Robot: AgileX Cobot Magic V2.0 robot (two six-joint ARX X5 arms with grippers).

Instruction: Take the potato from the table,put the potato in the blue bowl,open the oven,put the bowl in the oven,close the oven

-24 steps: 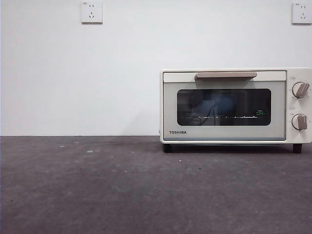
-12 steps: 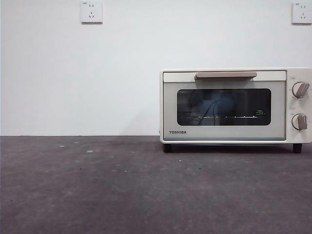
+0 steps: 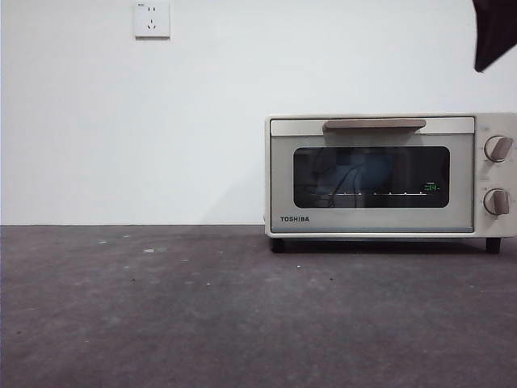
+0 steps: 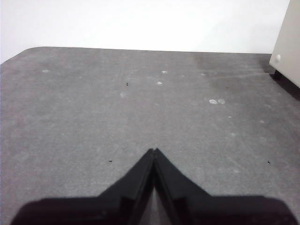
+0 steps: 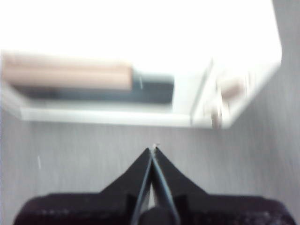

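1. Looking like a lab or test setup, not a lived-in kitchen.
2. Showing a bare white wall [image 3: 161, 121] carrying only two wall sockets [image 3: 152, 19].
3. Holding one appliance, the oven [image 3: 390, 175], sitting alone on the table [image 3: 202, 307].
4. Offering just a speckled dark grey work surface, plain and unfurnished.

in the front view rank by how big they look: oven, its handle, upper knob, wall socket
Largest to smallest, as seen in the front view:
1. oven
2. handle
3. wall socket
4. upper knob
The socket sits farther back on the wall, so its true size against the knob is unsure.
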